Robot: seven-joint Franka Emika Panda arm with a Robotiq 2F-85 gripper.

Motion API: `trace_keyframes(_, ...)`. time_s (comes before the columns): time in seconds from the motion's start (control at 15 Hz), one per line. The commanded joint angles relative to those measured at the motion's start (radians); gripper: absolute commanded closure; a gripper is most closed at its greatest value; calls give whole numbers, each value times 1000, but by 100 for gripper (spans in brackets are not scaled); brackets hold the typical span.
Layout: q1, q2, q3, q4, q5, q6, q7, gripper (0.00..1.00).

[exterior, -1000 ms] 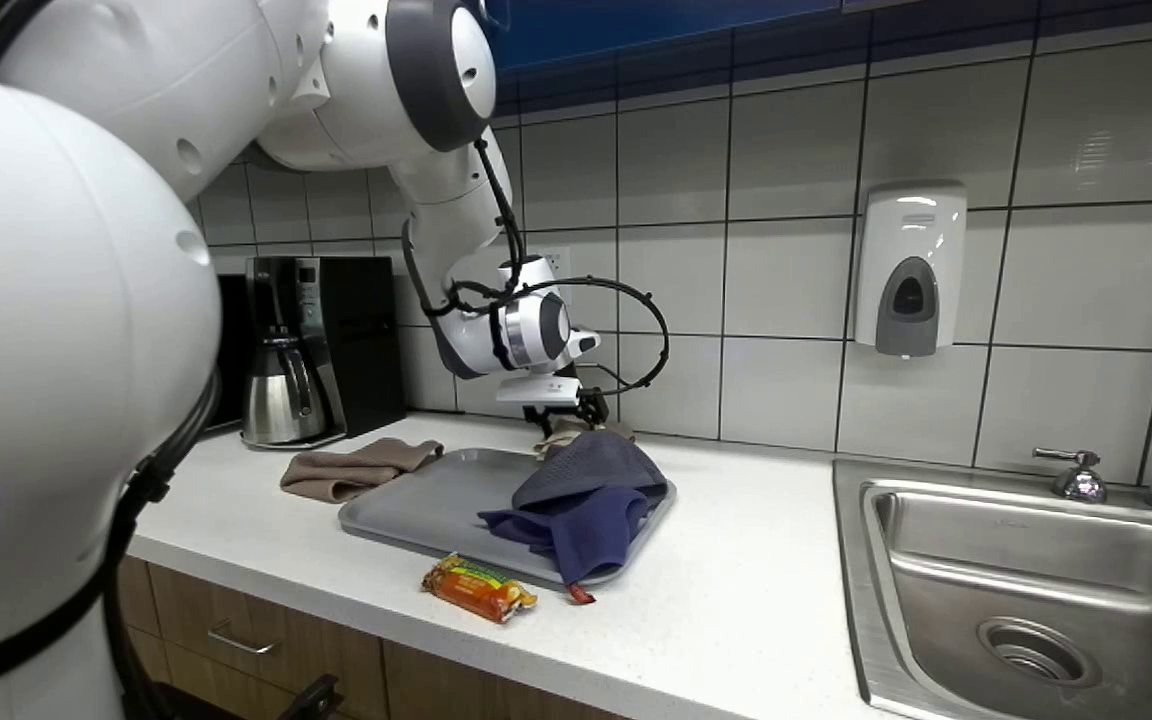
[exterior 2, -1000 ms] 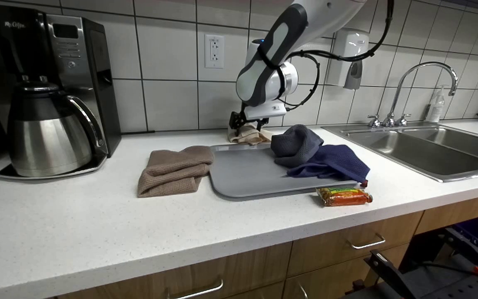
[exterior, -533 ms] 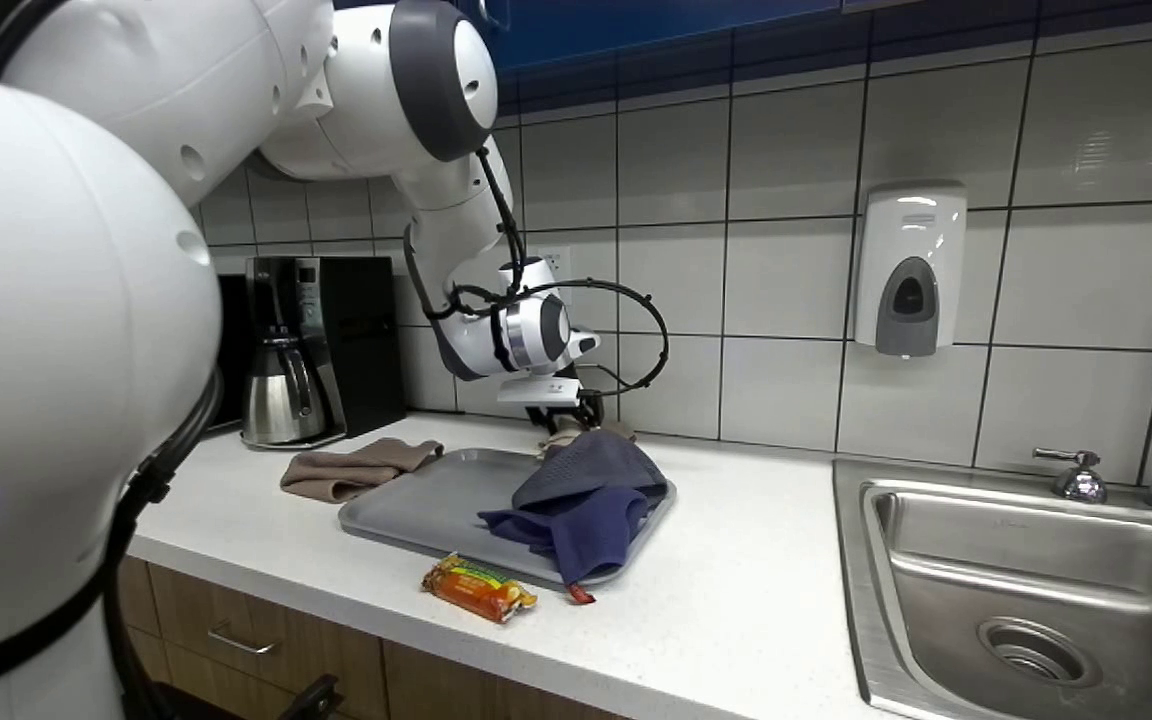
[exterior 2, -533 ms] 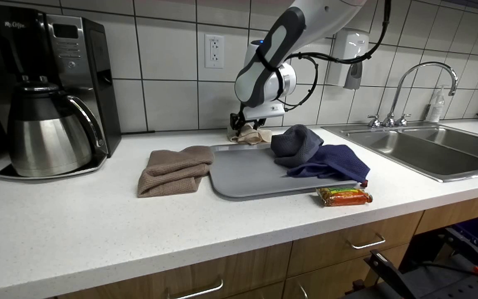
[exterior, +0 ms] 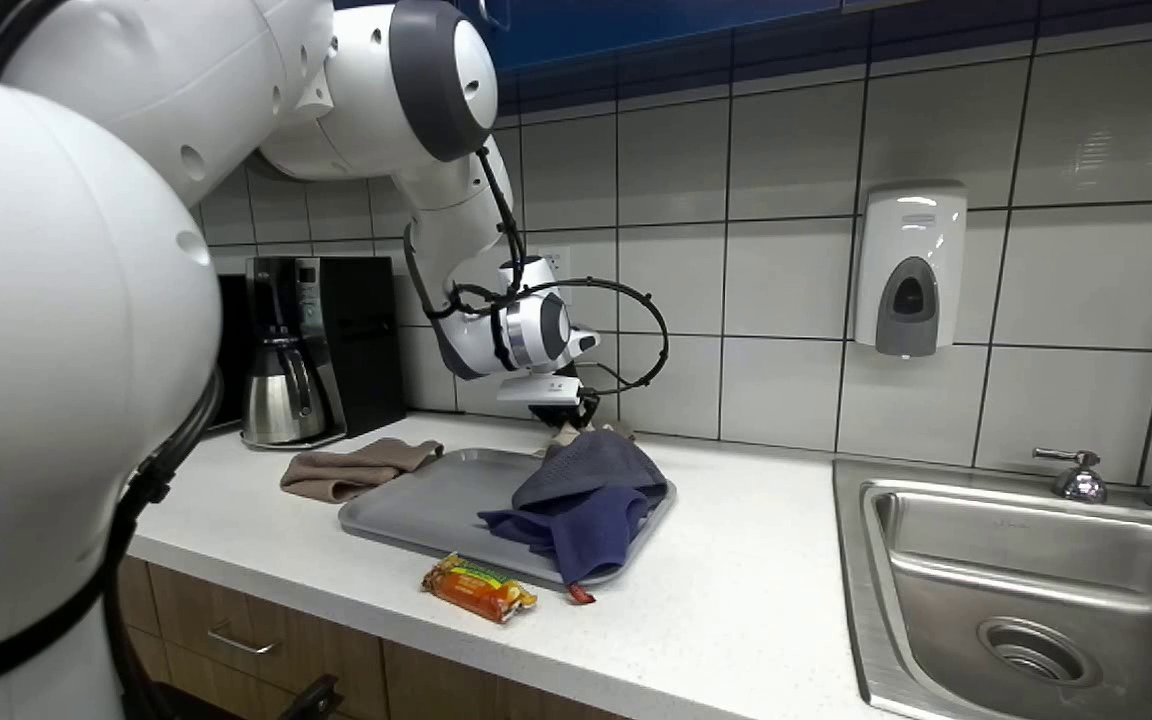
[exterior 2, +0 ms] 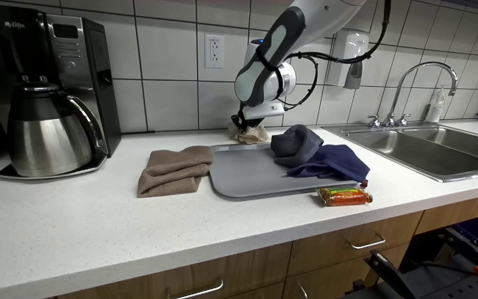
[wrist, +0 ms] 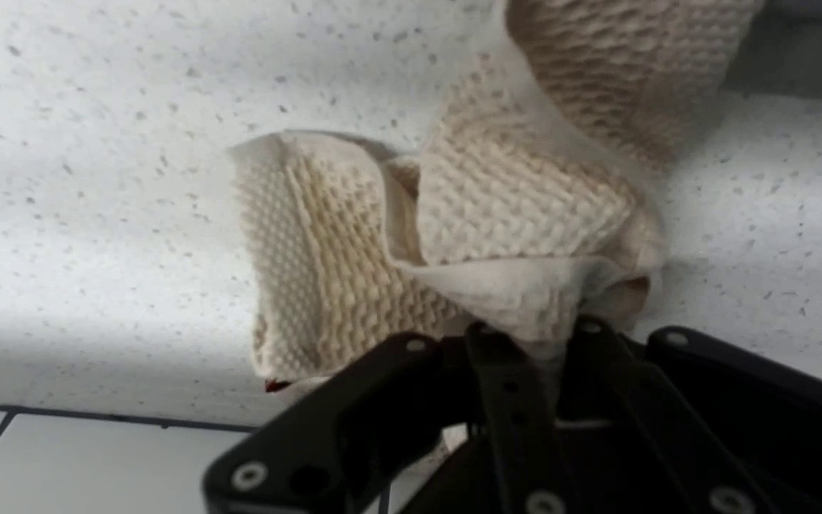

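Observation:
My gripper is shut on a pinched-up fold of a beige waffle cloth, the fold standing between its fingers. Both exterior views show the cloth on the counter behind the grey tray, close to the wall. A small red bit peeks from under its edge in the wrist view; what it belongs to is hidden. On the tray's one side are a crumpled dark grey cloth and a navy cloth. A brown folded cloth lies at the tray's opposite side.
An orange snack packet lies before the tray, near the counter's front edge. A red tip sticks out under the navy cloth. The coffee maker and the sink flank the area; the tiled wall stands right behind.
The gripper's fingers have come together on the beige cloth and bunched it up slightly. The arm shifted only a little early on; the other things have stayed put.

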Motion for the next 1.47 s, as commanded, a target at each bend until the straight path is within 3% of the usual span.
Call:
trace_keyframes(0.0, 2, -6, -8, 0, 9, 22, -17, 100)
trace_keyframes(0.87, 25, -116, -50, -173, 12, 223, -13, 97)
trace_keyframes(1.4, 43, -262, -35, -347, 17, 220, -29, 97)
